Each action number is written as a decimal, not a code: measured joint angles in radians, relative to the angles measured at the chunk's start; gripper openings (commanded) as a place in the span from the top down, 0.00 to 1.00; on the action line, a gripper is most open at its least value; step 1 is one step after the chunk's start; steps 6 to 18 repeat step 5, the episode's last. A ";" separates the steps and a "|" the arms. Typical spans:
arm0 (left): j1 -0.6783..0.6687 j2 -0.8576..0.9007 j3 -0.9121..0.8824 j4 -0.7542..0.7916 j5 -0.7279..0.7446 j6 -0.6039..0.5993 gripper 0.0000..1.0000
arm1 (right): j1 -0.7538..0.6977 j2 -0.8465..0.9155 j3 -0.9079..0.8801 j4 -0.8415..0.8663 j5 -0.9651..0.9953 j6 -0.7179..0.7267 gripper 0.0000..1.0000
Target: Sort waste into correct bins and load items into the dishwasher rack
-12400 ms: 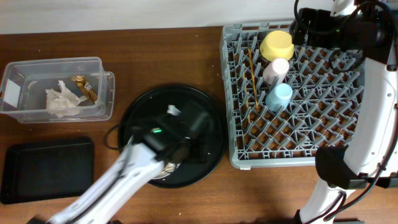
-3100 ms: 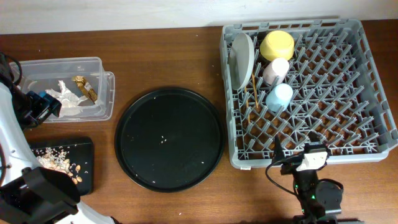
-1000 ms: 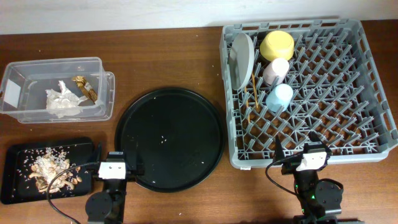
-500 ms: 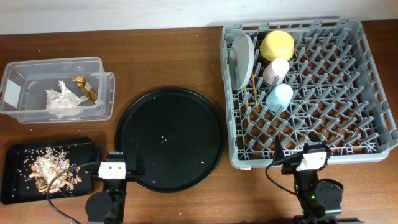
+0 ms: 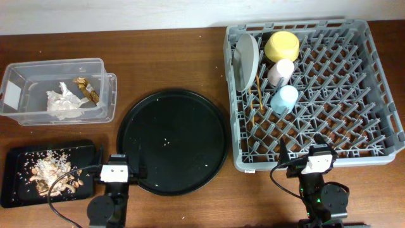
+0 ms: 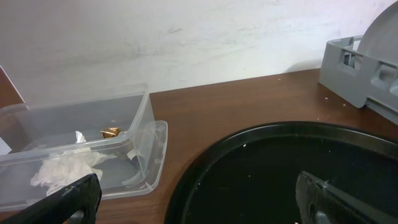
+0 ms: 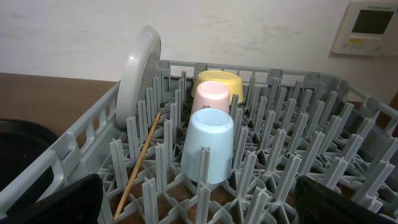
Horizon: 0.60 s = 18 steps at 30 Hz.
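Note:
The grey dishwasher rack [image 5: 380,82] on the right holds the pale grey plate [image 5: 245,57] on edge, the yellow bowl [image 5: 282,45], the pink cup [image 5: 281,69], the light blue cup [image 5: 284,98] and the chopsticks [image 5: 256,82]. The clear box [image 5: 38,69] at the left holds white napkins [image 5: 62,103] and the gold-brown wrapper [image 5: 85,88]. The flat black tray [image 5: 12,190] holds food scraps [image 5: 50,172]. My left gripper [image 5: 114,172] is open and empty at the table's front edge. My right gripper [image 5: 315,162] is open and empty at the rack's front edge.
A large round black tray [image 5: 174,139] lies in the middle, bare but for a few crumbs. In the left wrist view my open fingers [image 6: 199,199] hang over its near rim. In the right wrist view my open fingers [image 7: 199,199] face the blue cup [image 7: 208,143].
Both arms have drawn back to the front edge. The plate now stands in the rack and the scraps lie on the flat tray. Nothing has moved in the last second.

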 measured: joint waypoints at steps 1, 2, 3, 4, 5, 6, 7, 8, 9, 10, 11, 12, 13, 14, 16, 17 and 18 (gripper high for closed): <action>0.000 0.000 0.000 0.000 0.000 0.000 0.01 | 0.000 0.000 0.000 0.000 0.000 0.000 0.02; 0.000 0.000 0.000 0.000 0.000 0.000 0.01 | 0.000 0.000 0.000 0.000 0.000 0.000 0.02; 0.000 0.000 0.000 0.000 0.000 0.000 0.01 | 0.000 0.000 0.000 0.000 0.000 0.000 0.02; 0.000 0.000 0.000 0.000 0.000 0.000 0.01 | 0.000 0.000 0.000 0.000 0.000 0.000 0.01; 0.000 0.000 0.000 0.000 0.000 0.000 0.01 | 0.000 0.000 0.000 0.000 0.000 -0.001 0.02; 0.000 0.000 0.000 0.000 0.000 0.000 0.01 | 0.000 0.000 0.000 0.000 0.000 -0.001 0.02; 0.000 0.000 0.000 0.000 0.000 0.000 0.01 | 0.000 0.000 0.000 0.000 0.000 -0.001 0.02; 0.000 0.000 0.000 0.000 0.000 0.000 0.01 | 0.000 0.000 0.000 0.000 0.000 -0.001 0.02; 0.000 0.000 0.000 0.000 0.000 0.000 0.01 | 0.000 0.000 0.000 0.000 0.000 -0.001 0.02; 0.000 0.000 0.000 0.000 0.000 0.000 0.01 | 0.000 0.000 0.000 0.000 0.000 -0.001 0.02; 0.000 0.000 0.000 0.000 0.000 0.000 0.01 | 0.000 0.000 0.000 0.000 0.000 -0.001 0.02; 0.000 0.000 0.000 0.000 0.000 0.000 0.01 | 0.000 0.000 0.000 0.000 0.000 -0.001 0.02; 0.000 0.000 0.000 0.000 0.000 0.000 0.01 | 0.000 0.000 0.000 0.000 0.000 -0.001 0.02; 0.000 0.000 0.000 0.000 0.000 0.000 0.01 | 0.000 0.000 0.000 0.000 0.000 -0.001 0.02; 0.000 0.000 0.000 0.000 0.000 0.000 0.01 | 0.000 0.000 0.000 0.000 0.000 -0.001 0.02; 0.000 0.000 0.000 0.000 0.000 0.000 0.01 | 0.000 0.000 0.000 0.000 0.000 -0.001 0.02; 0.000 0.000 0.000 0.000 0.000 0.000 0.01 | 0.000 0.000 0.000 0.000 0.000 -0.001 0.02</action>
